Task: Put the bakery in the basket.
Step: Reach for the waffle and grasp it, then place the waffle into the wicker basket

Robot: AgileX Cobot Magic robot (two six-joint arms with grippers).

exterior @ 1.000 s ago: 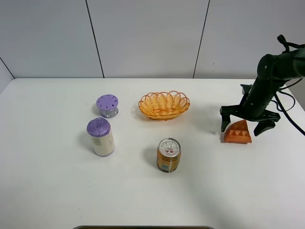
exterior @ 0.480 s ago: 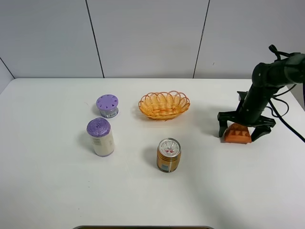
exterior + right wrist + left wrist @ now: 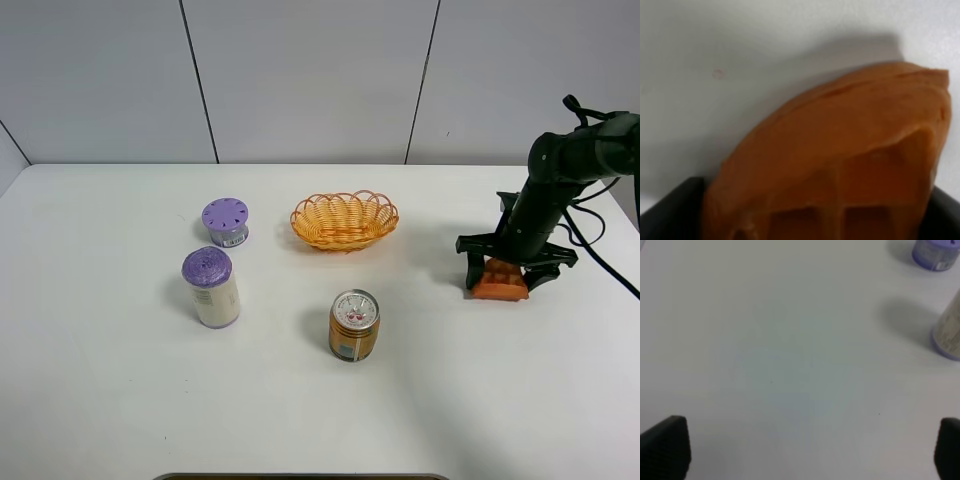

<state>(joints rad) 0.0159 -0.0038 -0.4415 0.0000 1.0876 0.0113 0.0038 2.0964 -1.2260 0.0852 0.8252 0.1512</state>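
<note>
The bakery (image 3: pixel 498 281), an orange-brown waffle wedge, lies on the white table at the right. It fills the right wrist view (image 3: pixel 840 160). My right gripper (image 3: pixel 506 273) is lowered over it, open. One black finger stands on each side of the wedge, close against it. The basket (image 3: pixel 344 220), yellow-orange wicker, sits empty at the middle back, well left of the wedge. My left gripper (image 3: pixel 812 450) is open and empty over bare table. It does not show in the exterior high view.
An orange drink can (image 3: pixel 354 325) stands in front of the basket. A white bottle with a purple cap (image 3: pixel 210 287) and a small purple jar (image 3: pixel 226 221) stand at the left; both show at the edge of the left wrist view (image 3: pixel 947 335), (image 3: pixel 936 252).
My right gripper has come down over the waffle wedge and its fingers have drawn in towards its sides. The wedge and the other things have stayed put.
</note>
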